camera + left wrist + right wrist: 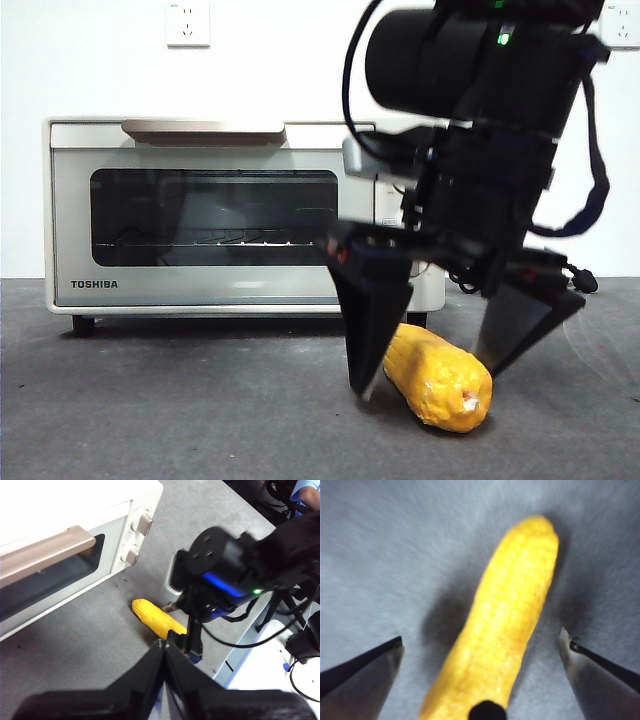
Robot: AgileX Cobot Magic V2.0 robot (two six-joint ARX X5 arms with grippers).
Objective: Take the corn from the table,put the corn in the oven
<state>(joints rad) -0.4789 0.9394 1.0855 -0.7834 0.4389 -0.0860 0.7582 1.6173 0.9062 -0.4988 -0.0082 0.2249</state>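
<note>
Now the right gripper (430, 385) stands spread wide astride the corn (440, 377) lying on the table (180, 400), jaws clear of it; only the left wrist view shows the left gripper (164, 647) pinched together, and the oven (75, 545) knobs

The corn (440, 388), a glossy yellow-orange cob, lies flat on the dark grey table (180, 410) at lower right of the front view; the cream-white TOSHIBA oven (200, 220) stands behind at centre left, glass door shut, beige handle on top.
</note>
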